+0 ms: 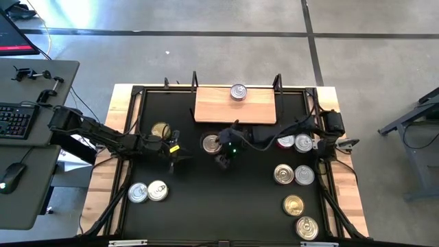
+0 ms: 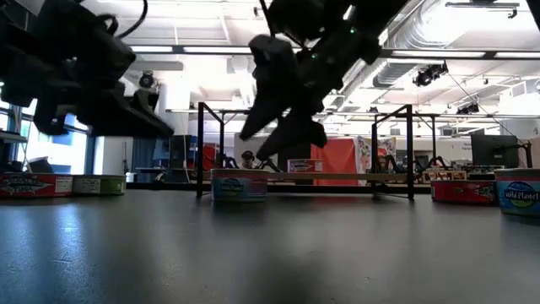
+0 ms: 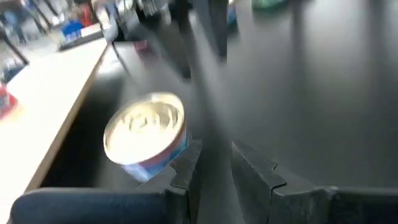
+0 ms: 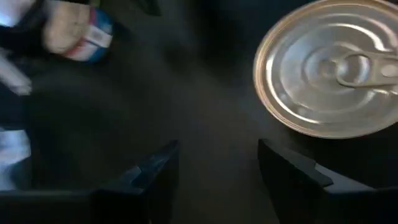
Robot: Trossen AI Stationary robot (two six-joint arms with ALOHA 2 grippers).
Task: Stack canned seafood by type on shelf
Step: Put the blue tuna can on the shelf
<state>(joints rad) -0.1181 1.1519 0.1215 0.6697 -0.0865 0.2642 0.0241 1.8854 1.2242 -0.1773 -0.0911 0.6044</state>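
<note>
While both arms reach in over the black desk (image 1: 219, 206), the largest thing on it is the wooden shelf (image 1: 235, 108) at the far edge, between its thin black posts. One silver can (image 1: 238, 92) stands on the shelf, near its far side.

The right arm comes from the right side and its claw (image 1: 224, 159) hangs in the middle of the desk, just in front of the shelf. Its fingers (image 4: 152, 171) stand apart with nothing between them. A silver-lidded can (image 1: 211, 143) sits on the desk just beside this claw, not in its grip.

The left arm comes from the left side, and its claw (image 1: 180, 155) is near the middle too. Its fingers (image 3: 186, 171) have only a narrow gap and hold nothing; a gold can (image 1: 160, 130) with a blue side lies close beside it.

Other cans lie around: a pair (image 1: 148, 191) at the near left, a red-sided pair (image 1: 295, 143) at the right, another pair (image 1: 293, 175) nearer, and two gold ones (image 1: 300, 216) at the near right corner.
</note>
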